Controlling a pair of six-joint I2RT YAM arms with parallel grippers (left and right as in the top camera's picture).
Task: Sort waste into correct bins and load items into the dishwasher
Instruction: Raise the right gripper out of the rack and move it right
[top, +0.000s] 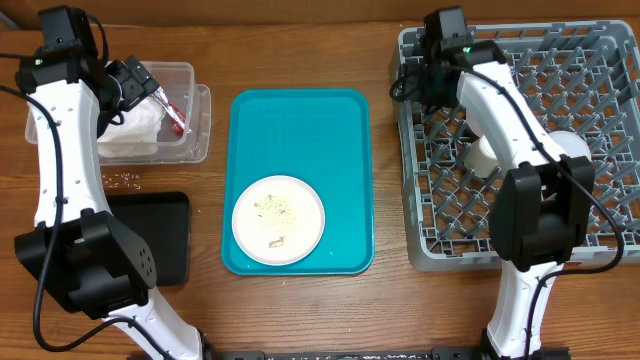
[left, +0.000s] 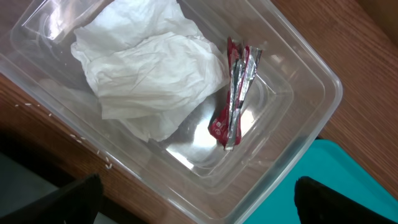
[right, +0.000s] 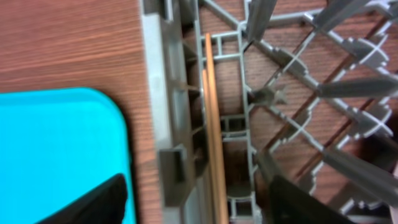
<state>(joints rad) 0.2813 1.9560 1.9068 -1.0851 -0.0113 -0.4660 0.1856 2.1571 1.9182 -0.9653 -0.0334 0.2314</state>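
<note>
The clear tub (top: 197, 128) at the back left holds a crumpled white napkin (left: 143, 62) and a red-and-white wrapper (left: 235, 99). My left gripper (left: 202, 208) hangs open above the tub, its jaws holding nothing. The round plate (top: 278, 219), dotted with crumbs, lies on the teal tray (top: 300, 120). At the right stands the grey dish rack (top: 600, 90) with a white cup (top: 483, 155) inside. My right gripper (right: 193, 208) is open astride the rack's left wall (right: 158, 93). Thin wooden chopsticks (right: 211, 118) lie just inside that wall, between the jaws and untouched.
A black tray (top: 160, 235) sits at the front left, partly under my left arm. Rice-like crumbs (top: 122, 180) are scattered on the wood between it and the tub. A pale rounded dish (top: 572, 145) in the rack is partly hidden by my right arm.
</note>
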